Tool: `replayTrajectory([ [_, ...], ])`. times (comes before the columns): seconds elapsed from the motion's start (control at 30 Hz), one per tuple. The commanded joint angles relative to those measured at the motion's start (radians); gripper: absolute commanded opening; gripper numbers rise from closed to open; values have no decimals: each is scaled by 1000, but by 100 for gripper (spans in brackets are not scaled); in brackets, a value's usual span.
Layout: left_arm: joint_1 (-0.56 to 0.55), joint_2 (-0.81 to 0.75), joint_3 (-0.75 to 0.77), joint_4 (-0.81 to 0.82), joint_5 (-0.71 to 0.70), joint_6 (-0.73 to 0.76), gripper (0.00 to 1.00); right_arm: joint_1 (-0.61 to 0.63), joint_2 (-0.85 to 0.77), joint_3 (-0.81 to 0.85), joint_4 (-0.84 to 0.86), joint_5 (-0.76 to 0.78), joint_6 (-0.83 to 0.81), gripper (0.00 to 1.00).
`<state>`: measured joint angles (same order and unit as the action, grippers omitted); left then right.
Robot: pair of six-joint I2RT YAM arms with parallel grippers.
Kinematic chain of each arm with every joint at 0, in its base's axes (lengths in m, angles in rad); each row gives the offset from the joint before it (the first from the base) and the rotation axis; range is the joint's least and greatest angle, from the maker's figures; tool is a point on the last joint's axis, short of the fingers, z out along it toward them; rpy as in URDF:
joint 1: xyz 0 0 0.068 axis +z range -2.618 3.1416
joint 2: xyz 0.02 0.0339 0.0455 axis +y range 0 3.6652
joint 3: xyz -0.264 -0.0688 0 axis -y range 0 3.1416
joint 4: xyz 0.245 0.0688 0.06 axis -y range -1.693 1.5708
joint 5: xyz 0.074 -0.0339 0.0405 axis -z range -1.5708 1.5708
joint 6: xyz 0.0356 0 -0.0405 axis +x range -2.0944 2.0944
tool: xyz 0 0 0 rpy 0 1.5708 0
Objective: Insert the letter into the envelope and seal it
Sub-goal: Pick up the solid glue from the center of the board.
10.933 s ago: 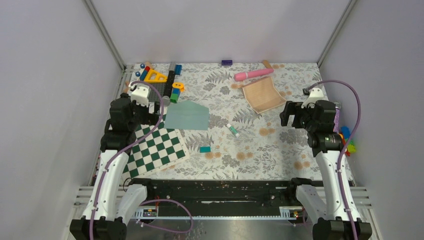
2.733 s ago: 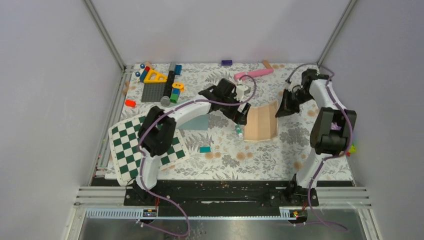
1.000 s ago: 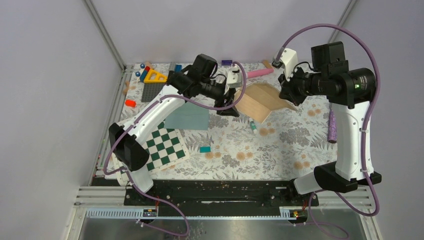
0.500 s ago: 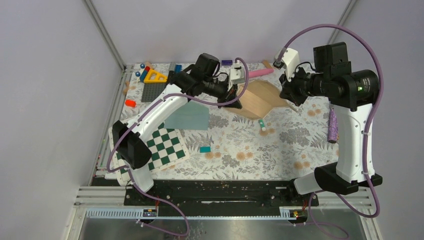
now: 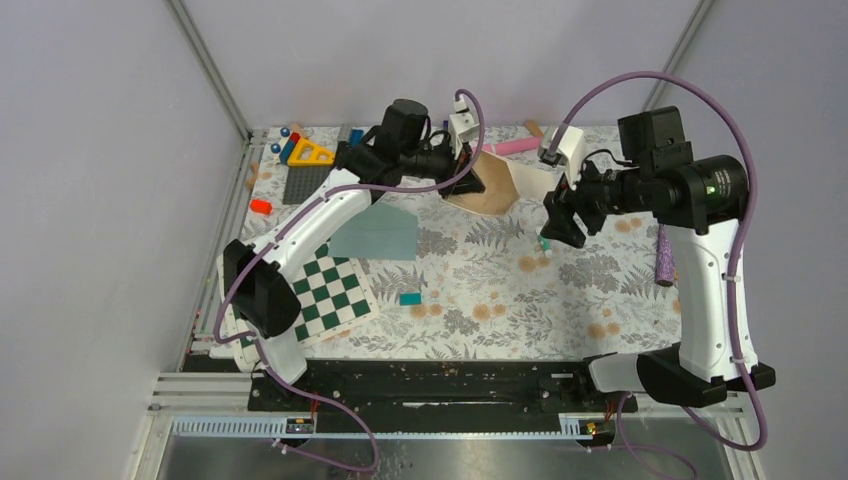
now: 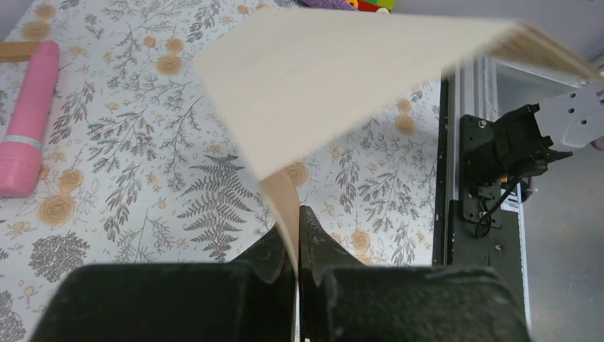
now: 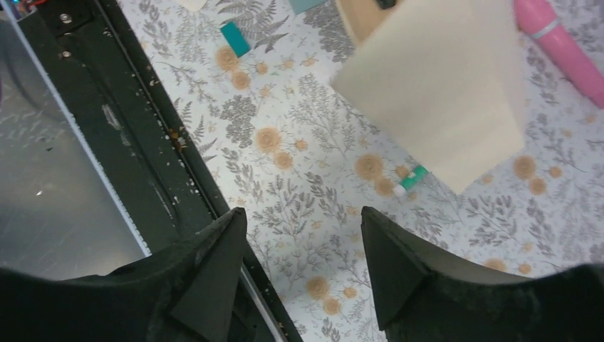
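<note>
The letter (image 5: pixel 497 186), a folded cream-tan sheet, hangs in the air over the back middle of the table. My left gripper (image 5: pixel 472 186) is shut on its left edge. In the left wrist view the fingertips (image 6: pixel 313 231) pinch the sheet's lower corner and the letter (image 6: pixel 356 78) fans out above them. My right gripper (image 5: pixel 558 217) stands open just right of the sheet and apart from it. The right wrist view shows nothing between that gripper's (image 7: pixel 303 217) jaws, with the letter (image 7: pixel 441 92) beyond them. The teal envelope (image 5: pixel 375 234) lies flat left of centre, flap pointing away.
A pink marker (image 5: pixel 515 146) lies at the back. A small green-white tube (image 5: pixel 543 241) sits under the right gripper. A checkerboard (image 5: pixel 300 295) and a tiny teal block (image 5: pixel 409 298) lie near the front left. Toy bricks (image 5: pixel 320 165) crowd the back left corner.
The left gripper closed on the letter's edge. The right gripper opened and let the letter go. The sheet swung left and now hangs from the left gripper alone.
</note>
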<state>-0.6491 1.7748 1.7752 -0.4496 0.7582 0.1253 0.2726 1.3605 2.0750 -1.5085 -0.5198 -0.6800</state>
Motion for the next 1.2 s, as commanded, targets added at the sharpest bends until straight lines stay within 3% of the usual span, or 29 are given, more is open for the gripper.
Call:
replayTrajectory([
  [0.0,20,-69,-6,86,-18,-36,0,8,-43,-67,-100,-74,-23,71],
  [0.2,83,-149,-92,98,-10,-2,0,-12,-129,-355,382,343,175,89],
  [0.43,132,-318,-320,163,-31,52,0,-263,42,-412,631,508,317,83],
  [0.53,145,-371,-388,192,-31,54,0,-292,167,-409,641,620,286,84],
  [0.67,149,-417,-452,219,-29,63,0,-306,344,-377,617,660,269,84],
  [0.9,149,-458,-514,229,-32,85,0,-369,627,-163,440,584,292,84],
  [1.17,149,-481,-560,247,-30,93,0,-446,834,-14,347,580,283,84],
])
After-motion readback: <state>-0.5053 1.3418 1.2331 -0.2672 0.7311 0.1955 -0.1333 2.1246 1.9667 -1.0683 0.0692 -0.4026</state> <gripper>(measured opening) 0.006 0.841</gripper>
